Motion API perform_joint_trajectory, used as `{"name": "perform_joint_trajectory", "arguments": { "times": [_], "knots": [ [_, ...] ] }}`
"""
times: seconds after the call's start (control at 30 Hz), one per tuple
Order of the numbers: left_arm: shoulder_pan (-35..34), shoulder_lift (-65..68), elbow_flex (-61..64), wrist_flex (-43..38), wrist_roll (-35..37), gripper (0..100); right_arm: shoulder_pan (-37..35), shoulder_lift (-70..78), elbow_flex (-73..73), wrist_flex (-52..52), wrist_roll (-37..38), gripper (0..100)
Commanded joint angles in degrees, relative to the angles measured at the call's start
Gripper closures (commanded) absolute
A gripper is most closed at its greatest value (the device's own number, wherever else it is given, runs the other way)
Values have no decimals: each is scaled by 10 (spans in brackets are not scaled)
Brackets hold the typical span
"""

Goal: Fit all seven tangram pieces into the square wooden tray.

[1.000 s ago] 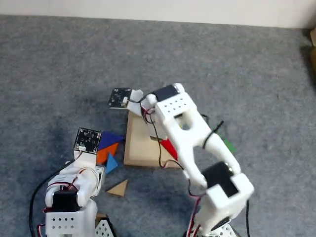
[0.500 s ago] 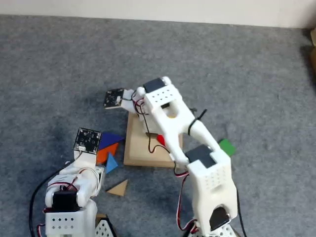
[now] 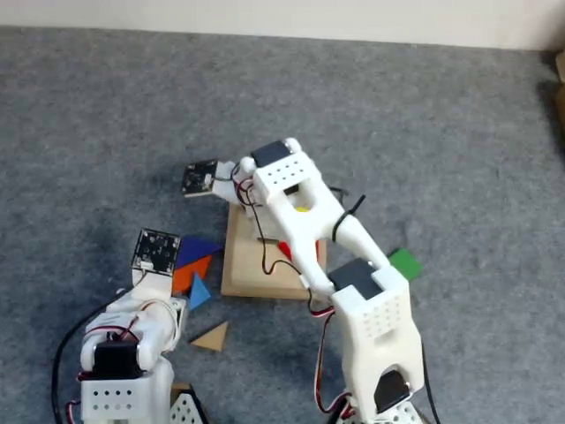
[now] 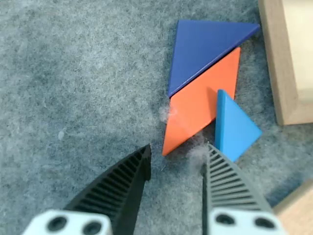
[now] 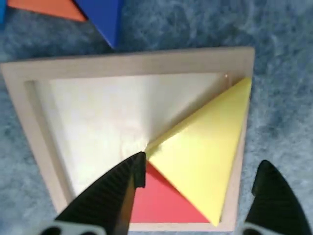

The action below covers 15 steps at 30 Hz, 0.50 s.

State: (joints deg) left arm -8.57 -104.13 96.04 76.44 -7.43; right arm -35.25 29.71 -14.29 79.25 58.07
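open hand (image 4: 175,157) above orange piece (image 4: 200,104)

No word, number, label or sign could be read anywhere. The square wooden tray (image 5: 127,63) had a bare rim. The flat yellow triangle (image 5: 205,156), the dark blue triangle (image 4: 205,46) and the orange piece (image 4: 200,112) showed plain painted faces. The small black circuit board (image 3: 156,250) on the left arm's wrist carried pale specks, too small to make out as print.
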Motion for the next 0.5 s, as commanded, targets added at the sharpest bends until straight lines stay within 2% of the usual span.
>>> {"name": "perform_joint_trajectory", "arguments": {
  "times": [0.0, 0.1, 0.23, 0.37, 0.47],
  "knots": [
    [6, -2, 11, 4, 2, 829, -11, -15, -37, 30, 5, 677],
    [6, -2, 11, 4, 2, 829, -13, -22, -61, 63, 4, 711],
    [6, -2, 11, 4, 2, 829, -11, -22, -101, 94, 1, 875],
    [6, -2, 11, 4, 2, 829, -10, -21, -135, 90, -92, 962],
    [6, -2, 11, 4, 2, 829, 4, -21, -141, 22, -175, 975]
  ]
}}
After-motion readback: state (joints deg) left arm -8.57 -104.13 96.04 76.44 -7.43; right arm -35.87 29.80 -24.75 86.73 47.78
